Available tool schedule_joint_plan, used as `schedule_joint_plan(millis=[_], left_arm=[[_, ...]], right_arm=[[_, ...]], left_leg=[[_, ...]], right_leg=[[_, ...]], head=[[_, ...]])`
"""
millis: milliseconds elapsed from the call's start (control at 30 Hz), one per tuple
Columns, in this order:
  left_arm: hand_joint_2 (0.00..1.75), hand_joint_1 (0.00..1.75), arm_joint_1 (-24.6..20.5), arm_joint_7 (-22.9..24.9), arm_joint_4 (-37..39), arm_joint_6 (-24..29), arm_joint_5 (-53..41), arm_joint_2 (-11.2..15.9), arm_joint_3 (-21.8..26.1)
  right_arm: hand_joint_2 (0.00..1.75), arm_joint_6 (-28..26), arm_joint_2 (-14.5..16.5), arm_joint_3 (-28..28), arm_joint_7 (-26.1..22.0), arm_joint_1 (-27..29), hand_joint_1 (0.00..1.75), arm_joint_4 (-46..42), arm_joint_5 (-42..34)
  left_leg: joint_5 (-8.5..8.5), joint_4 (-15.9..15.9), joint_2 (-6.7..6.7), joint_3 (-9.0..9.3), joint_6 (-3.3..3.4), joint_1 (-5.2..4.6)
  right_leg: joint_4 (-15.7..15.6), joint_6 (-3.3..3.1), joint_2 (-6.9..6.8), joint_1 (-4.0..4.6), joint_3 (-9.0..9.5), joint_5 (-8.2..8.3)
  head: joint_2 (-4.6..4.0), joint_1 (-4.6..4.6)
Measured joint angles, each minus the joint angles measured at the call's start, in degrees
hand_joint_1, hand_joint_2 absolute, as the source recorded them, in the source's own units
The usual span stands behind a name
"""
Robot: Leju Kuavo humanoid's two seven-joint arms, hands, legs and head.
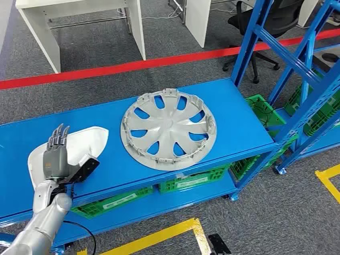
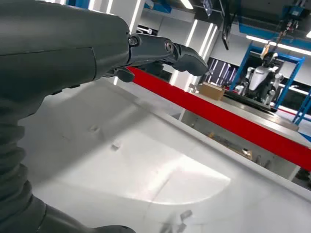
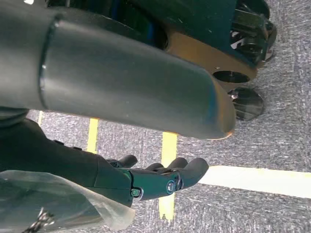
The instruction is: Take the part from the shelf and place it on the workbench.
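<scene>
A white, flat, curved-edge part [image 1: 88, 142] lies at the left end of the blue shelf deck [image 1: 240, 117]. My left hand [image 1: 56, 155] is over its near left portion, fingers stretched forward and apart, thumb pointing right along the part's near edge. In the left wrist view the fingers [image 2: 165, 51] hover straight just above the white part [image 2: 146, 170], with nothing held. My right hand [image 3: 146, 179] hangs low over grey carpet with yellow floor lines, fingers loosely extended and empty.
A large silver wheel cover [image 1: 168, 127] lies flat mid-shelf, right of the white part. Green crates [image 1: 192, 183] sit on the lower shelf. Blue uprights [image 1: 256, 37] rise at the right end. A red barrier belt, white desks and an office chair stand behind.
</scene>
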Motion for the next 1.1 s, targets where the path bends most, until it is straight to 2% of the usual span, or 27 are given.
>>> schedule_joint_plan(millis=[100,233,433,633,1000,1100], left_arm=[[1.75,0.00,0.0,0.0,0.3,0.0,0.3,-0.1,-0.6],[0.00,0.00,-0.2,-0.1,0.6,-0.5,1.3,-0.2,-1.6],[0.00,0.00,0.0,-1.0,-0.2,-0.5,5.2,-0.2,-5.0],[0.00,0.00,1.4,-2.8,-5.0,0.1,3.7,-1.1,-6.3],[0.00,0.00,2.0,0.4,-7.5,0.0,3.7,-0.9,-11.2],[1.31,0.00,2.4,6.3,-8.7,-0.4,-0.7,0.0,-13.9]], right_arm=[[0.00,0.1,0.0,0.1,0.1,0.0,0.00,0.0,0.0],[0.00,0.4,0.0,0.3,0.4,0.0,0.00,0.0,0.1],[0.00,0.9,0.0,0.3,1.2,0.0,0.00,0.0,0.4],[0.00,1.4,0.0,0.3,2.0,0.0,0.00,0.0,1.1],[0.00,1.8,0.0,0.3,2.5,0.1,0.00,0.1,1.4],[0.00,1.9,0.0,0.3,2.6,0.2,0.00,0.1,1.7]], left_leg=[[0.00,0.0,0.00,0.00,0.00,0.00],[0.00,0.0,0.00,0.00,0.00,0.00],[0.00,0.0,0.00,0.00,0.00,0.00],[0.00,0.0,-0.01,-0.01,0.00,0.00],[0.00,0.0,-0.01,0.00,0.00,0.00],[0.00,0.0,-0.01,-0.01,0.00,0.00]], right_leg=[[0.0,0.00,0.00,0.00,0.00,0.00],[0.0,0.00,0.00,0.00,0.00,0.00],[0.0,0.00,0.00,0.00,0.00,0.00],[0.0,0.00,-0.01,0.00,0.00,0.00],[0.0,0.00,-0.01,0.00,0.00,0.00],[0.0,0.00,-0.01,0.00,0.00,0.00]], head=[[0.00,0.00],[0.00,0.00],[0.00,0.01],[0.00,0.01],[0.00,0.01],[0.00,0.02]])
